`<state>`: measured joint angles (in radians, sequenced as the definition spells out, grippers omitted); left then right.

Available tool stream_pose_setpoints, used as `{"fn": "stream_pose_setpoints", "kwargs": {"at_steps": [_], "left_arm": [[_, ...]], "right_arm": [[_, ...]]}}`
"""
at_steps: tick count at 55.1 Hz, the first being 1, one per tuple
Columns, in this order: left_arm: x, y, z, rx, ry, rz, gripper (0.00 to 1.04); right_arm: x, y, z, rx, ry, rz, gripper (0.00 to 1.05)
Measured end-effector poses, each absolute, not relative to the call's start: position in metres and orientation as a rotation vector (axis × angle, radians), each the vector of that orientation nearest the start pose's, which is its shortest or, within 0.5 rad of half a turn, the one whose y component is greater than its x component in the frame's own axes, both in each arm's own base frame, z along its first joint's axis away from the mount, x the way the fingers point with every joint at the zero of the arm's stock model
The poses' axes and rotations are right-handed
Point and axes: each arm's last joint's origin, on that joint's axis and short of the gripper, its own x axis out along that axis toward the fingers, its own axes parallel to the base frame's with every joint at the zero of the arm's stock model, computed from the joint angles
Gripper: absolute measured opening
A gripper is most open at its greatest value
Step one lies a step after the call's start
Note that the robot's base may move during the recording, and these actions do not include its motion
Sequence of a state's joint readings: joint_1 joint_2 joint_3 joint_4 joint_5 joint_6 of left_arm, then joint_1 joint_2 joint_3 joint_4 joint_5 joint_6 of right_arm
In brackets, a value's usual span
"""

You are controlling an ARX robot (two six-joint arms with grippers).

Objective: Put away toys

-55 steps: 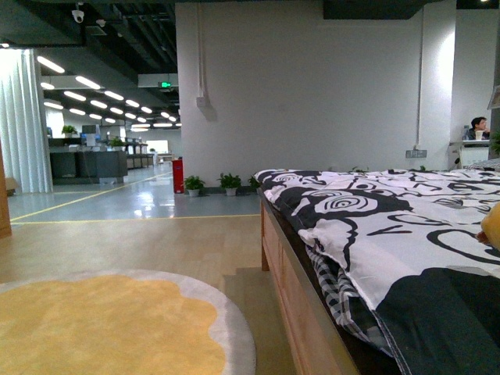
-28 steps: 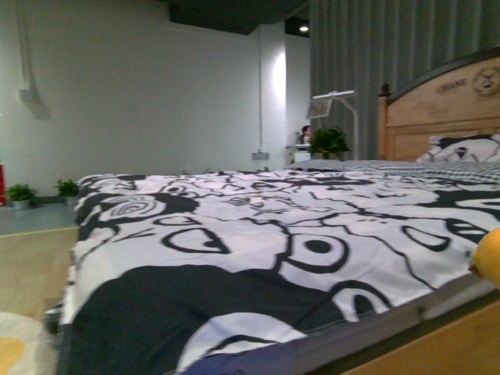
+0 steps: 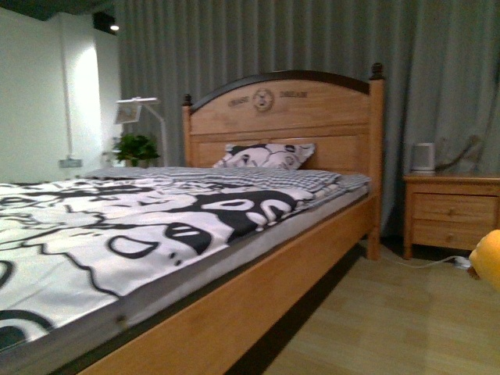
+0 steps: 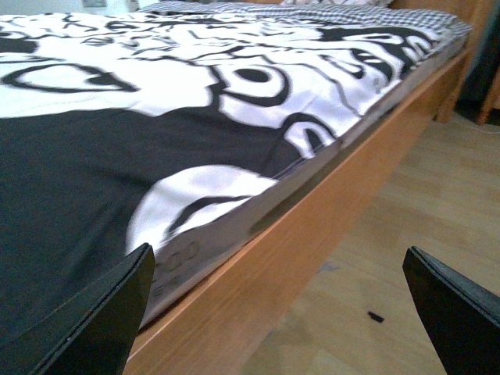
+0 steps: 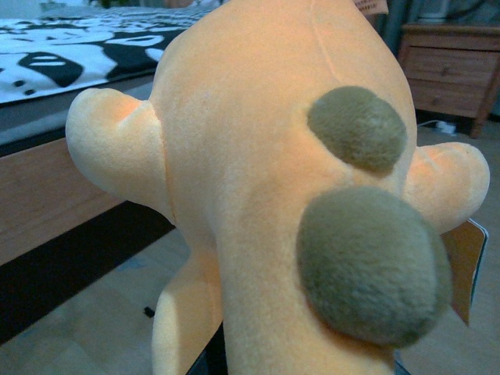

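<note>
The plush toy (image 5: pixel 266 180) fills the right wrist view: soft orange-yellow, with two round grey-green patches and stubby limbs. My right gripper is shut on it, its fingers hidden behind the plush. In the front view only a yellow bulge of the plush toy (image 3: pixel 487 262) shows at the right edge, above the floor. My left gripper (image 4: pixel 277 312) is open, its dark fingertips (image 4: pixel 94 320) wide apart with nothing between them. It hangs over the bed's wooden side rail (image 4: pixel 312 234) and the floor.
A wooden bed (image 3: pixel 258 266) with a black-and-white duvet (image 3: pixel 117 226) and a tall headboard (image 3: pixel 281 117) takes up the left. A nightstand (image 3: pixel 449 207) stands at the right by grey curtains. A lamp (image 3: pixel 137 109) and a plant (image 3: pixel 134 146) stand behind the bed. The wood floor (image 3: pixel 391 328) lies beside it.
The front view has swung right, from the bed's foot and the open hall to the headboard and nightstand. The plush stays at the right edge.
</note>
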<state>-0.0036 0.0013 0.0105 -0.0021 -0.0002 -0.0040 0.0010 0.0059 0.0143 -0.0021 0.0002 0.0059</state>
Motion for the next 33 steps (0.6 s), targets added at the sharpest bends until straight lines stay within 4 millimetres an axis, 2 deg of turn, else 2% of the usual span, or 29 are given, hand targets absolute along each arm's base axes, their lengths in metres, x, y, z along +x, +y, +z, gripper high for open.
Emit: {"fn": "stream_pose_setpoints", "kwargs": {"at_steps": [33], "left_arm": [[0.0972,-0.0003,0.1667,-0.004,-0.007,-0.003,0.98]], "right_arm": [[0.0972,0.0001,0.1677,0.006,-0.006,0.001,0.07]]}}
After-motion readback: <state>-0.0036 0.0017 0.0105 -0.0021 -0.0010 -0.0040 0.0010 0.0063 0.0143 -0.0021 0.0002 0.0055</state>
